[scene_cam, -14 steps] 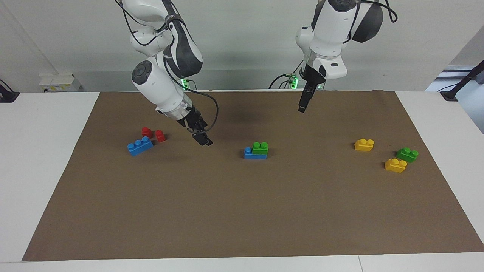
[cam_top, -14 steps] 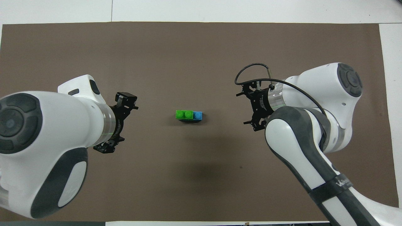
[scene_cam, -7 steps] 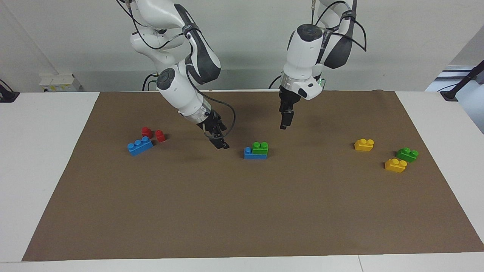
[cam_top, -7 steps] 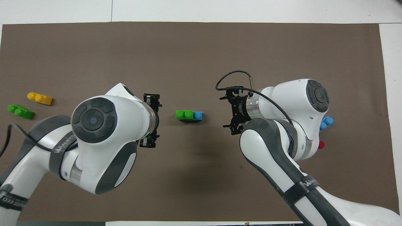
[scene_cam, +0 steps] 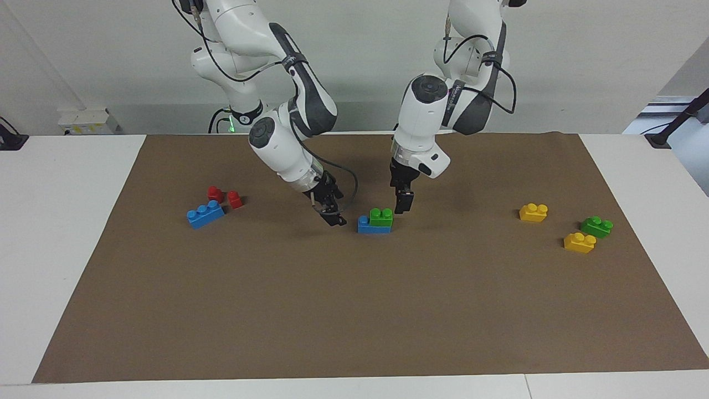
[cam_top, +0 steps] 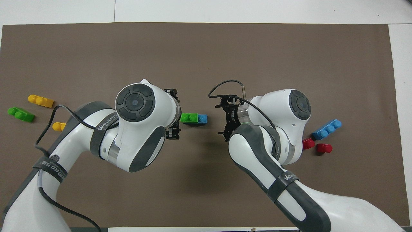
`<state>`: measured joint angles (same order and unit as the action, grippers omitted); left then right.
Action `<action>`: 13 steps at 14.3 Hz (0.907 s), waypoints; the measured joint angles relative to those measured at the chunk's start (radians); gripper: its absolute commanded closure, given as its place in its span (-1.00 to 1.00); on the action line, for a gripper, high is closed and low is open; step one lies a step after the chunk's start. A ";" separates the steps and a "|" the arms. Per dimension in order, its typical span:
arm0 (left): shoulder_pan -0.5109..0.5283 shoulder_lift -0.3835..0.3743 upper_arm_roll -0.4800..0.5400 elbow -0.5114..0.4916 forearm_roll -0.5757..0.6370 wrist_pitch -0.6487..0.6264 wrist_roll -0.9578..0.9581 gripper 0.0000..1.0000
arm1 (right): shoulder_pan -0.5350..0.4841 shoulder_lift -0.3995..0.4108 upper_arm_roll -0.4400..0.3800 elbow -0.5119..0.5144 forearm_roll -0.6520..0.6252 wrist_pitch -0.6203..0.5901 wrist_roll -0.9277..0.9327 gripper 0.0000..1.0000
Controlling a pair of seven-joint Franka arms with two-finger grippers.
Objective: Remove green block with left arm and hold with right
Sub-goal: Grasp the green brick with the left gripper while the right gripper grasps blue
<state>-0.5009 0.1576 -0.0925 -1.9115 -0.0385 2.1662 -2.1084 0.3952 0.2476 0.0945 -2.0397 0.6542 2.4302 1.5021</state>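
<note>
At the mat's middle, the green block point(scene_cam: 381, 217) point(cam_top: 189, 117) sits pressed onto one end of a blue brick point(scene_cam: 366, 226) point(cam_top: 202, 118). My left gripper point(scene_cam: 402, 206) point(cam_top: 174, 114) hangs well up and open, above and beside the green block on the left arm's side, not touching it. My right gripper point(scene_cam: 334, 218) point(cam_top: 223, 119) is tilted and open, above and beside the blue brick's bare end on the right arm's side, with a gap. Neither gripper holds anything.
A second green brick point(scene_cam: 596, 226) point(cam_top: 21, 114) and two yellow bricks point(scene_cam: 533, 212) point(scene_cam: 579, 243) lie toward the left arm's end. A long blue brick point(scene_cam: 205, 214) point(cam_top: 326, 129) and two red pieces point(scene_cam: 215, 193) point(scene_cam: 235, 199) lie toward the right arm's end.
Both arms have swung inward and come down, closing in on the stacked bricks from either side. The bricks have not moved, and both grippers have stayed open.
</note>
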 measured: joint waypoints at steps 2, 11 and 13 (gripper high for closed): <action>-0.019 0.021 0.000 0.000 0.000 0.010 -0.038 -1.00 | 0.020 0.014 0.000 0.001 0.016 0.036 0.000 -1.00; -0.037 0.133 0.000 0.033 0.029 0.058 -0.109 -1.00 | 0.074 0.076 0.000 0.017 0.064 0.141 0.000 -1.00; -0.040 0.134 0.001 0.033 0.030 0.062 -0.115 -1.00 | 0.083 0.094 0.000 0.031 0.069 0.159 0.000 -1.00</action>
<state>-0.5413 0.2913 -0.0914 -1.8783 -0.0085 2.2286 -2.2237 0.4782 0.3412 0.0944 -2.0087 0.7234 2.5891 1.5023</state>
